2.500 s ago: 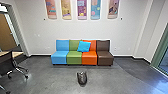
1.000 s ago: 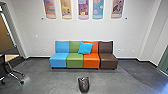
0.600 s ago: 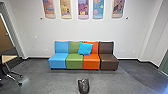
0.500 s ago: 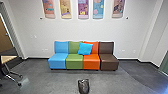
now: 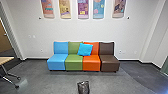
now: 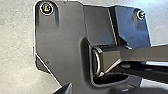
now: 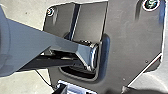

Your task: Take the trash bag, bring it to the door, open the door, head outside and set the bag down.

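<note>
Whether the left gripper (image 6: 96, 90) was open or closed could not be told, nor could it for the right gripper (image 7: 93, 90). The dark trash bag (image 5: 83, 88) stood on the grey floor (image 5: 50, 82), in front of the sofa (image 5: 74, 63) and apart from it. A bright blue cushion (image 5: 85, 49) leaned against the sofa's green and orange backs. Colourful panels (image 5: 83, 8) hung on the wall (image 5: 82, 30) above the sofa, and a brown door (image 5: 3, 40) showed to its left.
</note>
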Robot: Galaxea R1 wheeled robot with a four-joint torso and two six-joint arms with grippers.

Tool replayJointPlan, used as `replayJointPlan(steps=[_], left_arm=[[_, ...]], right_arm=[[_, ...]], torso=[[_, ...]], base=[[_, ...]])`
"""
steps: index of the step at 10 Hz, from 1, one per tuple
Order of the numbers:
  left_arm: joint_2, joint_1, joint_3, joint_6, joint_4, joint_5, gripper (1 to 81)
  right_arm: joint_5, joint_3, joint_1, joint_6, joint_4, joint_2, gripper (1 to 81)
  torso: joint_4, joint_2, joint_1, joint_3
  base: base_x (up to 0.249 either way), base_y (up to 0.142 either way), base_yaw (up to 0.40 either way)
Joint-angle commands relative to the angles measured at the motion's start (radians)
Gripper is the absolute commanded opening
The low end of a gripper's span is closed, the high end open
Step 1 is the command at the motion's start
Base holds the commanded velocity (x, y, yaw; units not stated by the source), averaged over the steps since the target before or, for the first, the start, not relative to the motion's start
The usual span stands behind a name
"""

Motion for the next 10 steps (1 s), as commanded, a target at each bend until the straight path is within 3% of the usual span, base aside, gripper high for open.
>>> replayJointPlan(steps=[1,10], left_arm=[[-0.003,-0.036,0.002,0.004,0.003,0.058,81.1],[-0.004,-0.036,0.002,0.004,0.007,0.058,81.1]], right_arm=[[-0.066,0.006,0.039,-0.002,0.004,-0.004,81.1],[-0.069,0.006,0.039,-0.005,-0.01,0.007,81.1]], torso=[[0.0,0.0,0.0,0.0],[0.0,0.0,0.0,0.0]], base=[[0.136,0.0,0.0],[0.136,0.0,0.0]])
